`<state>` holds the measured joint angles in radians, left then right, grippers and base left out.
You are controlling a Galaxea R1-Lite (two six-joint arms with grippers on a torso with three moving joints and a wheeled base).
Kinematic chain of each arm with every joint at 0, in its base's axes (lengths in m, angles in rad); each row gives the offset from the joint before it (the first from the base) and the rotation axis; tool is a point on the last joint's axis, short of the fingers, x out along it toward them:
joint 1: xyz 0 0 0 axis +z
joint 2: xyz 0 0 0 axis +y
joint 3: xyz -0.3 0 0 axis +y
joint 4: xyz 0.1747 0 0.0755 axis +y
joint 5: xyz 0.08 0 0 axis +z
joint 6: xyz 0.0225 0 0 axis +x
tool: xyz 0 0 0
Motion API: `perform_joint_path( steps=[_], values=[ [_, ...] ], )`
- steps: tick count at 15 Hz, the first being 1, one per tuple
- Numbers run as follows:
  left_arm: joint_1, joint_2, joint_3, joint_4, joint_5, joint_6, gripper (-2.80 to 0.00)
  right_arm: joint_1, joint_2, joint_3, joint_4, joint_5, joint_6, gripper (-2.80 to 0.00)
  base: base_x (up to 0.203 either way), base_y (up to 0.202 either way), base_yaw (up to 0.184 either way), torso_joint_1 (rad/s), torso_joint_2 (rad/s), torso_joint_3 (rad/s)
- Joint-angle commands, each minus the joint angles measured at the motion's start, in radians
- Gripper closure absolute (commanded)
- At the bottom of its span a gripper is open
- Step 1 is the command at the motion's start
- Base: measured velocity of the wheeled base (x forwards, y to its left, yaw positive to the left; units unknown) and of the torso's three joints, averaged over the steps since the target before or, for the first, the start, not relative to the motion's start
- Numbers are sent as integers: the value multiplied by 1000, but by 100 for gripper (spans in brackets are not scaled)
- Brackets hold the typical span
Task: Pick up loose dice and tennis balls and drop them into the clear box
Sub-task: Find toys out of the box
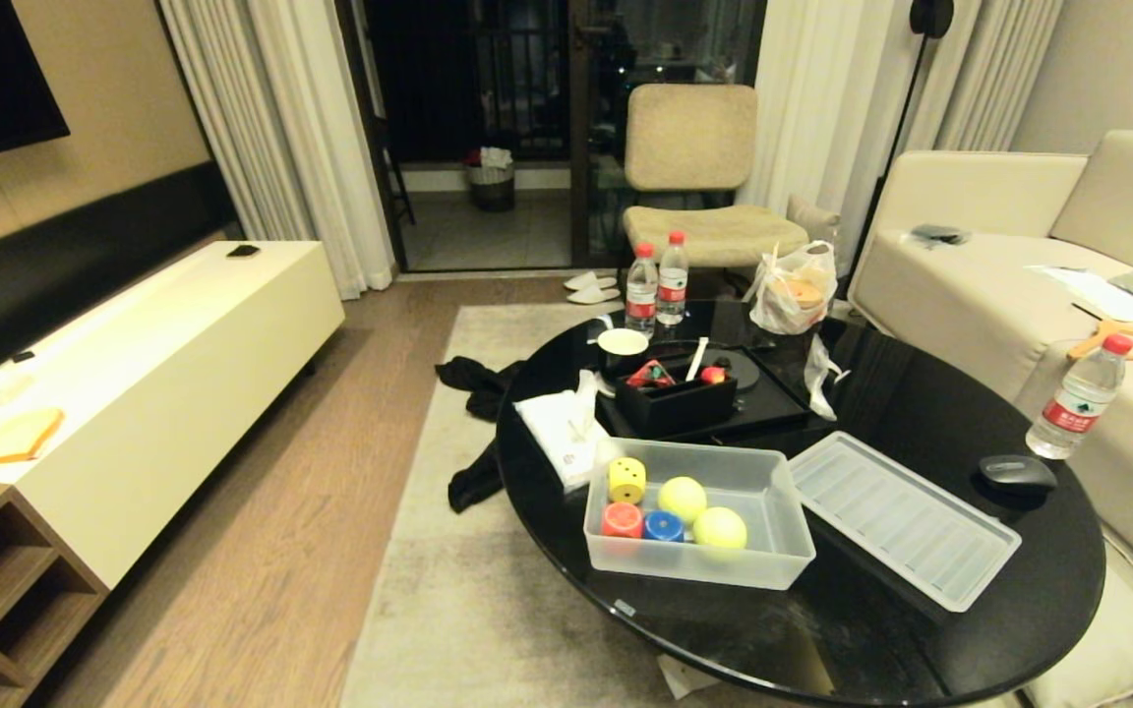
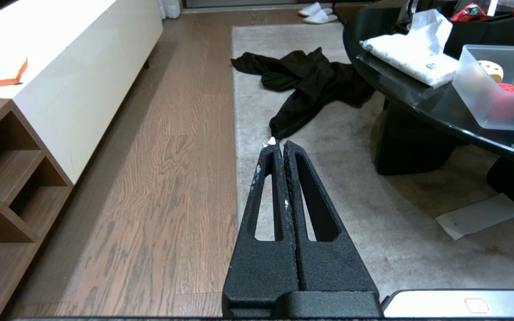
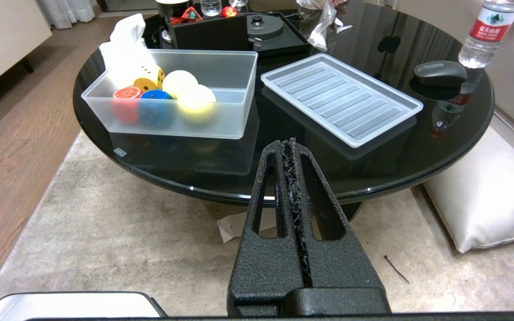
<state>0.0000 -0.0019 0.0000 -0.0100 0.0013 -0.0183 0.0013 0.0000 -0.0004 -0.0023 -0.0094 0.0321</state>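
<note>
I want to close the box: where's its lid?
In the head view the lid lies flat on the black table, right of the clear box, near the mouse.

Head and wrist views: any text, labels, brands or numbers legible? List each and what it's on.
Nothing reads cleanly.
Water bottle by the sofa: red label, white Chinese characters, too blurred to quote.
Two water bottles at the table's far edge: red labels, too small.
Tissue pack: small dark logo, unreadable.
Table rim sticker: unreadable.
Cream die in the clear box: dark pips only, no numerals.
</note>
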Motion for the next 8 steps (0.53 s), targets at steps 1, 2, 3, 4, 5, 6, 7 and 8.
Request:
perform_joint_path(
  steps=[1, 2, 3, 4, 5, 6, 7, 8],
  values=[
    [0, 2, 3, -1, 0, 0, 0, 0, 2, 0, -1, 0, 0, 0, 0, 0, 0, 0, 0, 0],
    [0, 2, 3, -1, 0, 0, 0, 0, 0, 0, 0, 0, 0, 0, 0, 0, 0, 0, 0, 0],
    [0, 2, 3, -1, 0, 0, 0, 0, 2, 0, 0, 0, 0, 0, 0, 0, 0, 0, 0, 0],
    [0, 2, 3, -1, 0, 0, 0, 0, 2, 0, -1, 0, 0, 0, 0, 0, 0, 0, 0, 0],
    [0, 2, 3, 0, 0, 0, 0, 0, 0, 0, 0, 0, 0, 0, 0, 0, 0, 0, 0, 0],
    [0, 2, 3, -1, 0, 0, 0, 0, 2, 0, -1, 0, 0, 0, 0, 0, 0, 0, 0, 0],
    [0, 2, 3, -1, 0, 0, 0, 0, 1, 0, 0, 0, 0, 0, 0, 0, 0, 0, 0, 0],
    [0, 2, 3, -1, 0, 0, 0, 0, 2, 0, -1, 0, 0, 0, 0, 0, 0, 0, 0, 0]
  ],
)
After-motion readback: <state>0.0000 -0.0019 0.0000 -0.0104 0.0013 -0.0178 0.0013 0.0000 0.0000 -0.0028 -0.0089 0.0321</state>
